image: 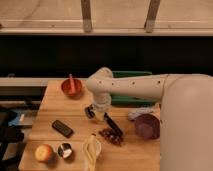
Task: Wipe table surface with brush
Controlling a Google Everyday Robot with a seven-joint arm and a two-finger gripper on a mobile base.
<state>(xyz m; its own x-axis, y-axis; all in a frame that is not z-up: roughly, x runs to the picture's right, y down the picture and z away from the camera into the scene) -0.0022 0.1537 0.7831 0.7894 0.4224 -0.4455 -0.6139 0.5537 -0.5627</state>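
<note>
- Camera view: your gripper (99, 115) sits low over the middle of the table surface (60, 107), carried by the white arm (135, 86) that comes in from the right
- The gripper is closed tight on the upper end of the brush (114, 125); the wrist partly hides the grip point itself
- The brush slants down and to the right from the gripper, with its lower end just beside a cluster of dark red grapes (111, 136); you cannot tell whether that end touches the wood
- A flat black device (62, 128) lies left of the gripper, well apart from it
- A red bowl (71, 88) stands near the far edge, and a purple bowl (146, 125) stands right of the brush
- Along the near edge you have an apple (43, 152), a small metal cup (65, 150) and a banana (91, 149)
</note>
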